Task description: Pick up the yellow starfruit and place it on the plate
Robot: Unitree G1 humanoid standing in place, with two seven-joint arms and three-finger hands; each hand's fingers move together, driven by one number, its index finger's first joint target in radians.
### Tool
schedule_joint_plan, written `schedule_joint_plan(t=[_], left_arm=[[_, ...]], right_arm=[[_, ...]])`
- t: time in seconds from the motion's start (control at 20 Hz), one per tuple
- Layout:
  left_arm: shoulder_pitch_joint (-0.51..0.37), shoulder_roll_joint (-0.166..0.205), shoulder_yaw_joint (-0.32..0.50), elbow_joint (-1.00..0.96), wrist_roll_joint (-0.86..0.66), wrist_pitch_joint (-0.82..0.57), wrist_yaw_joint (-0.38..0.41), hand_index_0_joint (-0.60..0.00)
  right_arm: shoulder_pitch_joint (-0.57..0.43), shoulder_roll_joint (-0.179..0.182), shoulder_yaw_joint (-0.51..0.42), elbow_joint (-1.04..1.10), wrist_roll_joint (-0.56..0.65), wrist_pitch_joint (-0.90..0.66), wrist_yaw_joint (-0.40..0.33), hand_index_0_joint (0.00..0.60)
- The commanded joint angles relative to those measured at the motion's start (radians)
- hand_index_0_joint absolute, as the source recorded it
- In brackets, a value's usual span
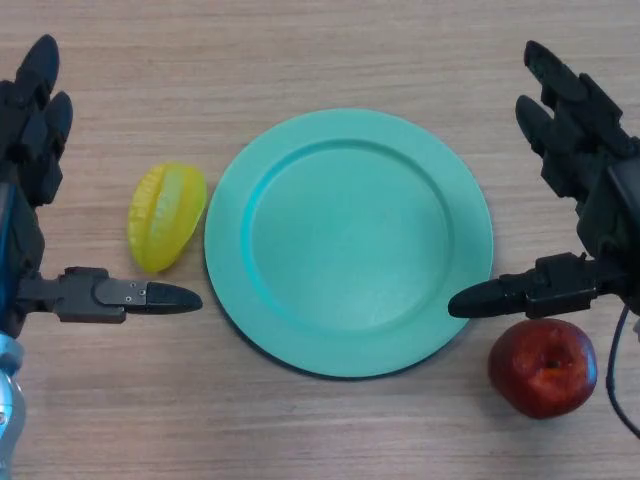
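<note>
The yellow starfruit lies on the wooden table just left of the teal plate; whether it touches the rim I cannot tell. The plate holds nothing. My left hand is open at the left edge, its fingers pointing up beside the starfruit and its thumb stretched out just below the fruit. My right hand is open at the right edge, its thumb lying over the plate's lower right rim. Neither hand touches the starfruit.
A red apple sits on the table at the lower right, just under my right thumb. The wooden table runs on all sides of the plate.
</note>
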Motion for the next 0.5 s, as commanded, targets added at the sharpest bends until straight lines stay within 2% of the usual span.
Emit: schedule_joint_plan(t=[0.05, 0.3, 0.5], left_arm=[[-0.031, 0.036, 0.034, -0.037, 0.009, -0.171, -0.003, 0.000], [-0.034, 0.038, 0.035, -0.031, -0.005, -0.140, -0.008, 0.000], [-0.086, 0.043, 0.000, 0.105, 0.070, -0.184, 0.064, 0.000]], right_arm=[[-0.031, -0.021, -0.020, -0.051, -0.015, -0.144, -0.017, 0.000], [-0.016, -0.018, -0.018, -0.057, -0.013, -0.158, -0.007, 0.000], [-0.007, -0.015, -0.016, -0.066, 0.000, -0.152, -0.009, 0.000]])
